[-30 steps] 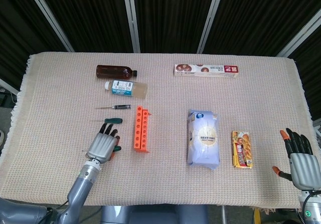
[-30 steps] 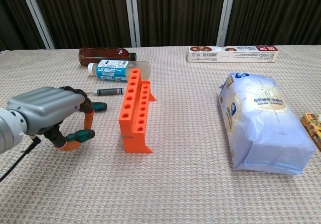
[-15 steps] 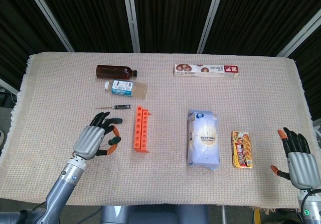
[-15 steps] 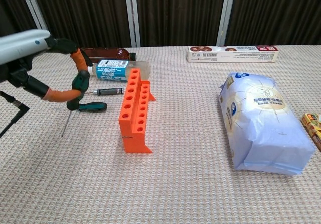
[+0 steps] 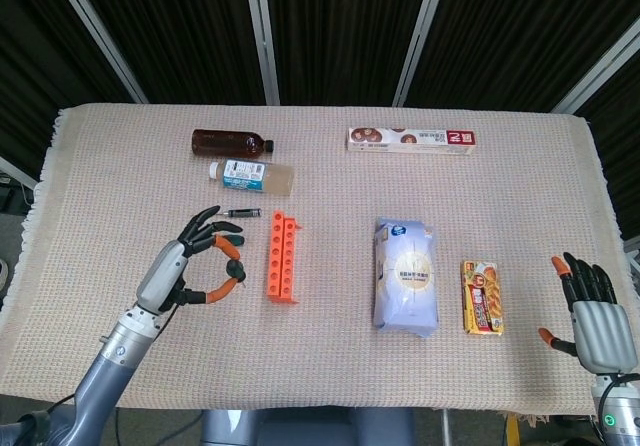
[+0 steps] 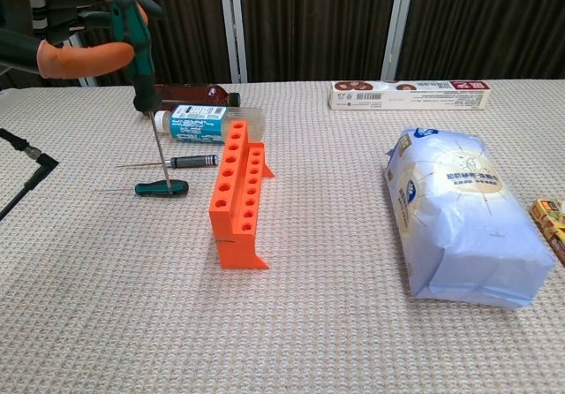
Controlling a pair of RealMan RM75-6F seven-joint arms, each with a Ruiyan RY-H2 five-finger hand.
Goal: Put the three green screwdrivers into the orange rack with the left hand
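My left hand [image 5: 195,261] is raised above the cloth, left of the orange rack [image 5: 281,257]. In the chest view this hand [image 6: 75,23] pinches a green-handled screwdriver [image 6: 135,54] that hangs nearly upright, shaft pointing down, left of the rack [image 6: 234,195]. A second green screwdriver [image 6: 163,187] lies flat on the cloth beside the rack. A third, dark-handled screwdriver [image 6: 196,160] lies just behind it, near the rack's far end. My right hand [image 5: 592,316] rests at the table's front right corner, fingers apart and holding nothing.
A brown bottle [image 5: 230,144] and a clear bottle with a blue label [image 5: 250,175] lie behind the rack. A long box [image 5: 410,139] sits at the back. A white bag [image 5: 405,276] and a snack pack [image 5: 482,297] lie to the right.
My left hand took a green screwdriver off the cloth and lifted it high, turning it from lying flat to hanging shaft-down. The right hand barely shifted.
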